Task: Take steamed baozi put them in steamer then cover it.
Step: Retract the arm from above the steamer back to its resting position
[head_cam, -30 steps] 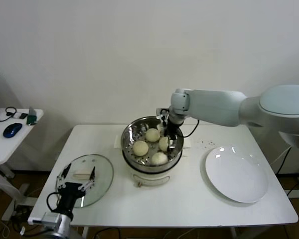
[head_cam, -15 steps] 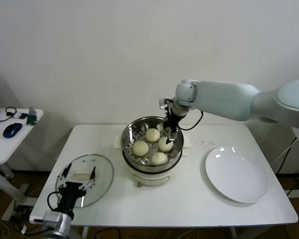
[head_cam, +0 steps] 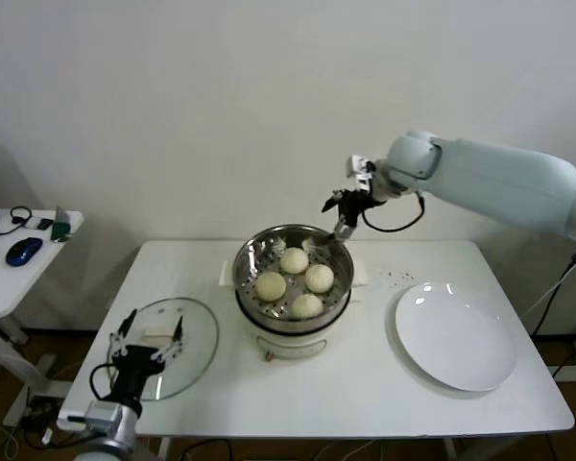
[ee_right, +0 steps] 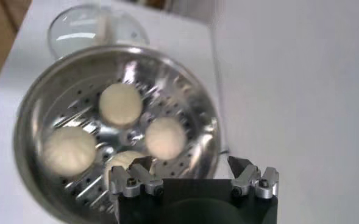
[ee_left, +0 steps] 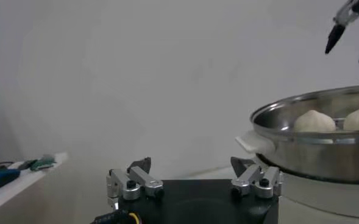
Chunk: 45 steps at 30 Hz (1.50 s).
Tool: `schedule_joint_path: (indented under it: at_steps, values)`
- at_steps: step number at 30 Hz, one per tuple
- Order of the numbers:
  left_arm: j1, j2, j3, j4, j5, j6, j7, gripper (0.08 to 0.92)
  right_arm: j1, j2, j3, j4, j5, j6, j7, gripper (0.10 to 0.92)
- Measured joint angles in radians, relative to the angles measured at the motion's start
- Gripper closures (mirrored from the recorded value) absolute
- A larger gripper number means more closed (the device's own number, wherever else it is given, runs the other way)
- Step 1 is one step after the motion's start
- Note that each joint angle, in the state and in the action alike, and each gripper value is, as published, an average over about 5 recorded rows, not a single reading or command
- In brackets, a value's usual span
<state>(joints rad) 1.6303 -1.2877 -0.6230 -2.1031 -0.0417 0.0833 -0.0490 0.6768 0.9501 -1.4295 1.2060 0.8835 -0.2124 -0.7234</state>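
The steamer stands mid-table on its white base. Four baozi lie on its tray: one at the back, one right, one left, one front. My right gripper is open and empty, in the air above the steamer's back right rim. In the right wrist view the gripper looks down on the steamer and baozi. The glass cover lies flat at the table's front left. My left gripper hovers open high above it, also seen in its wrist view.
A flat white plate lies on the right of the table. A side table with a blue mouse stands at the far left. The wall is close behind the steamer. The left wrist view shows the steamer and the right gripper.
My right gripper has let go of the right baozi, risen out of the steamer and moved up and to the right. The left gripper has stayed over the cover.
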Motion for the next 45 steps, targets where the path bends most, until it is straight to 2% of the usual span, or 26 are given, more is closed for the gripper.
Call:
schedule_joint_path:
  at_steps: [10,18,24,33,45]
  values:
    - [-0.007,0.015,0.000,0.004,0.080,0.005,-0.006,0.177,-0.369,-0.240,0.422,0.187,-0.055,0.150,0.302,0.203]
    - [0.001,0.034,-0.018,0.002,0.278,0.024,-0.003,0.177,-0.797,-0.327,0.867,0.321,-0.129,0.252,0.516,0.203]
    - [0.016,0.058,-0.025,-0.004,0.556,0.044,0.025,0.177,-1.156,-0.309,1.243,0.414,-0.183,0.287,0.614,0.203]
    - [0.027,0.093,-0.009,0.031,1.014,0.070,0.072,0.177,-1.625,-0.206,1.729,0.519,-0.242,0.311,0.673,0.203]
    - [-0.036,0.084,0.033,0.186,1.343,0.063,0.066,0.177,-1.952,-0.067,2.073,0.589,-0.305,0.296,0.723,0.203]
